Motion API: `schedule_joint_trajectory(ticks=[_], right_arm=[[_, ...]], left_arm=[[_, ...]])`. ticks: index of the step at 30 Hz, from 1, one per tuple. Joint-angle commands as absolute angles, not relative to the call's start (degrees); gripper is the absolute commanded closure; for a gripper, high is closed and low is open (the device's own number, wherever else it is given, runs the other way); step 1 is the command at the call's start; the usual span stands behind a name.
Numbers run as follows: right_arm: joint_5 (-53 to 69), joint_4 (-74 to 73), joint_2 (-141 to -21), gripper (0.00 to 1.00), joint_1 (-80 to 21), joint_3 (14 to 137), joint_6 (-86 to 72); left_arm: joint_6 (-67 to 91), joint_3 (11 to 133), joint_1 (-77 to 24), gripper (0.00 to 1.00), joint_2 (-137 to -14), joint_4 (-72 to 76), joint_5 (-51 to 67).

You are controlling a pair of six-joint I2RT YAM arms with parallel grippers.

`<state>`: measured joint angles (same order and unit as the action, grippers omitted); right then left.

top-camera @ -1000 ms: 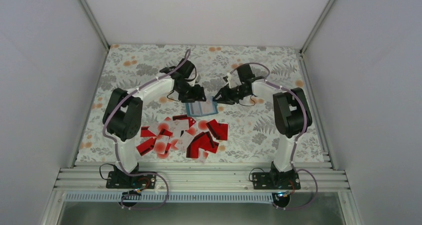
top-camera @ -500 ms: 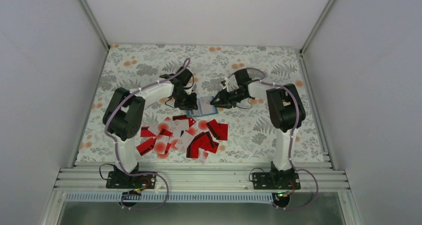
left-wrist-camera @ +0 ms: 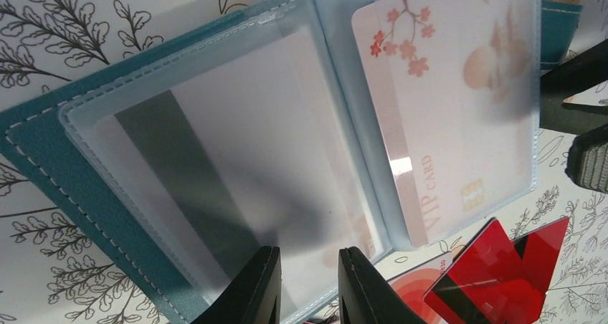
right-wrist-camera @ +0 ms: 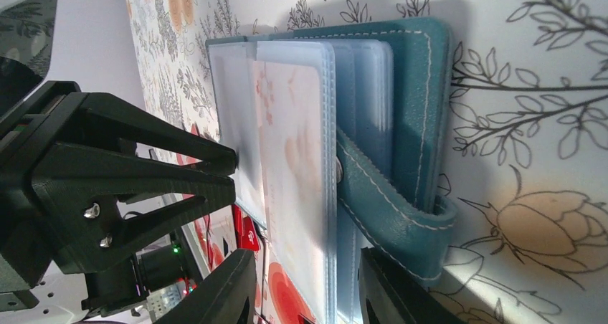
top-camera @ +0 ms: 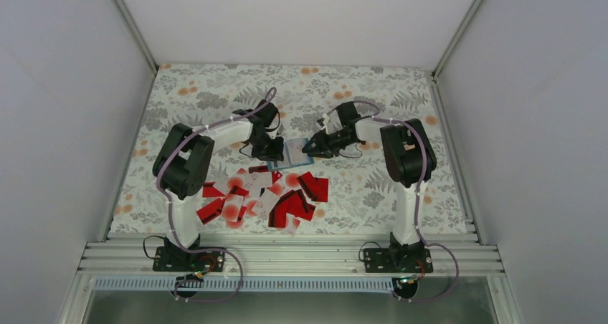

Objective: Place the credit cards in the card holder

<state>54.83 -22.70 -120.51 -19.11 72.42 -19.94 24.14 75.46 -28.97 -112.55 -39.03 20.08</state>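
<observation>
From above, both arms reach in over the flower-printed tablecloth (top-camera: 215, 94) and meet at the small teal-blue folding card holder (top-camera: 295, 150), which lies open mid-table. The left gripper (top-camera: 276, 152) is at its left edge and the right gripper (top-camera: 312, 148) at its right. The loose red and white plastic credit cards (top-camera: 276, 198) are heaped just on the near side of it. Over to the left wrist: the card holder (left-wrist-camera: 64, 173) fills the view, spread flat, stitched teal cover under a frosted clear plastic sleeve (left-wrist-camera: 236, 145). The facing sleeve has a white card printed with pink blossoms (left-wrist-camera: 459, 102) inside it. The left gripper (left-wrist-camera: 308, 267) sits at the near edge of the frosted sleeve, fingers (left-wrist-camera: 251, 295) drawn close with that edge between them. The right gripper (left-wrist-camera: 559, 116) shows dark at the holder's far right side, and a bright red striped card (left-wrist-camera: 502, 274) lies just beyond the corner. Now the right wrist: here's the card holder (right-wrist-camera: 416, 123) seen edge-on, sleeves fanned, and the teal clasp tab (right-wrist-camera: 401, 209) curling round. The right gripper (right-wrist-camera: 308, 259) is part open around the sleeve edge, one finger on each side. Opposite it, the left gripper (right-wrist-camera: 229, 173) has its tips a little apart at the other, left-hand sleeve.
</observation>
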Motion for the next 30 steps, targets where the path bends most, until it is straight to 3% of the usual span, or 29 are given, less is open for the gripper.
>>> schedule_joint_trajectory(ticks=[1,30], right_arm=[[55.85,-21.65,-121.94,0.63,-20.03,74.28,-20.00],[58.35,-26.27,-121.52,0.67,-25.58,80.74,-19.35]], left_arm=[[23.11,74.54,-28.75,0.78,-113.59,-37.61,20.53],[24.64,75.50,-28.70,0.81,-109.89,-37.64,20.75]])
